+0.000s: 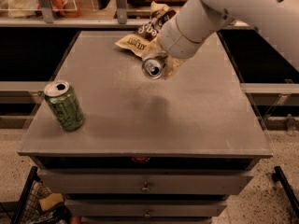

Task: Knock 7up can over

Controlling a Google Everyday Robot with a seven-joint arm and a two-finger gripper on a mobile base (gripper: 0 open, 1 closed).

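My gripper (160,67) hangs over the middle back of the grey table (196,125), at the end of the white arm coming in from the upper right. It is shut on the 7up can (153,67), which is tilted on its side in the air with its silver top facing the camera. Most of the can's body is hidden behind the top and the fingers (174,67). Its shadow falls on the table just below.
An all-green patterned can (64,105) stands upright near the table's front left corner. A crumpled snack bag lies at the back, just behind the gripper. Drawers sit under the table; a wire basket (32,204) is at the lower left.
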